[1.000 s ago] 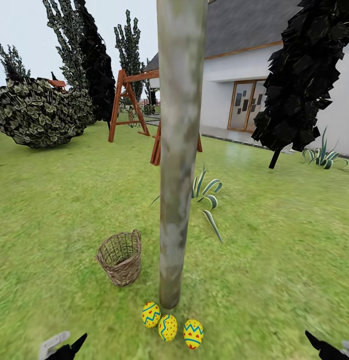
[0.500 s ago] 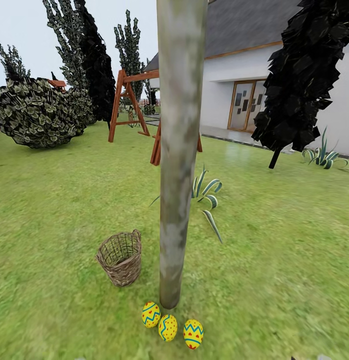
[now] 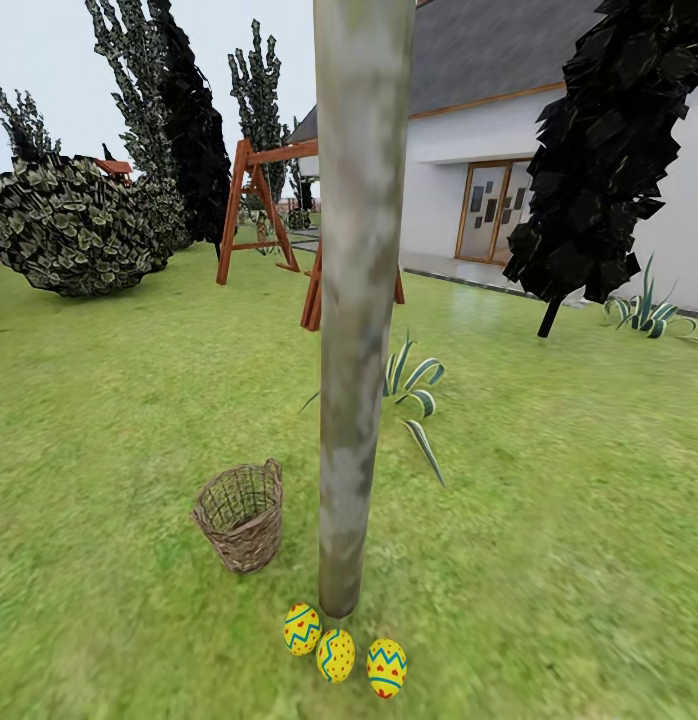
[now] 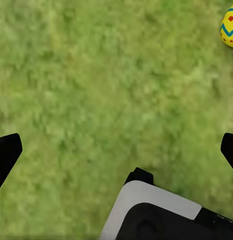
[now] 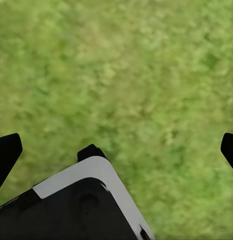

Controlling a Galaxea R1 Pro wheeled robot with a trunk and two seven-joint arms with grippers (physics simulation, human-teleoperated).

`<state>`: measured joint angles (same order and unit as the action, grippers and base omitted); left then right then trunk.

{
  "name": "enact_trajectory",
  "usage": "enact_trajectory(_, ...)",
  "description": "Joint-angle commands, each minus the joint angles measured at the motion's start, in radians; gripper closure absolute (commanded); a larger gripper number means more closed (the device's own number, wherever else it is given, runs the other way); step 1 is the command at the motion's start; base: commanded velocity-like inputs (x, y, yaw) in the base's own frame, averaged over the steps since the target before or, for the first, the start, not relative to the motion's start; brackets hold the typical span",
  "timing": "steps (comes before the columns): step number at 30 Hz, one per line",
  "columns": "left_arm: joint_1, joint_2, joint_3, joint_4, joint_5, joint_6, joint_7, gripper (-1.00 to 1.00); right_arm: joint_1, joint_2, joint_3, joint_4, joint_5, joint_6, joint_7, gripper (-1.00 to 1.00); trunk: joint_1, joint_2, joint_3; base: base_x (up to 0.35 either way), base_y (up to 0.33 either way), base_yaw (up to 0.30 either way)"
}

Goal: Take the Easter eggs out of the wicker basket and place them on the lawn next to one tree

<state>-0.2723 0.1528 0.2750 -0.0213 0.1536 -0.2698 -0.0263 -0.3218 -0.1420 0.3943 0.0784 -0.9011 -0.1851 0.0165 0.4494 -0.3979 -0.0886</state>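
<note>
Since all three eggs (image 3: pixel 302 629) (image 3: pixel 336 655) (image 3: pixel 386 667) lie on lawn (image 3: pixel 549 520) at tree (image 3: pixel 354 400) foot, placing step judged done; no further move called for. Basket (image 3: pixel 241 517), just left of trunk, upright, looks empty through weave. Left gripper (image 4: pixel 116 150) spread wide over grass, holding nothing; right gripper (image 5: pixel 116 150) likewise.

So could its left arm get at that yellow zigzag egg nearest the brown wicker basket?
Probably yes: the left gripper is open over bare lawn, and a yellow egg lies unobstructed nearby.
</note>
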Motion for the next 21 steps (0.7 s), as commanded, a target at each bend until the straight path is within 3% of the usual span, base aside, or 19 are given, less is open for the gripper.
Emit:
enact_trajectory(1,-0.001,0.0,-0.002,0.001,0.011,-0.003,-0.003,-1.0,-0.001,0.001,0.007,0.003,-0.005,-0.004,0.002,-1.0,0.001,-0.002,-0.002,0.0,0.0,0.0)
enact_trajectory(21,-0.001,-0.001,-0.003,0.002,0.01,-0.003,-0.003,-1.0,0.0,0.001,0.008,0.003,-0.006,-0.004,0.002,-1.0,0.001,-0.002,-0.002,0.0,0.0,0.0)
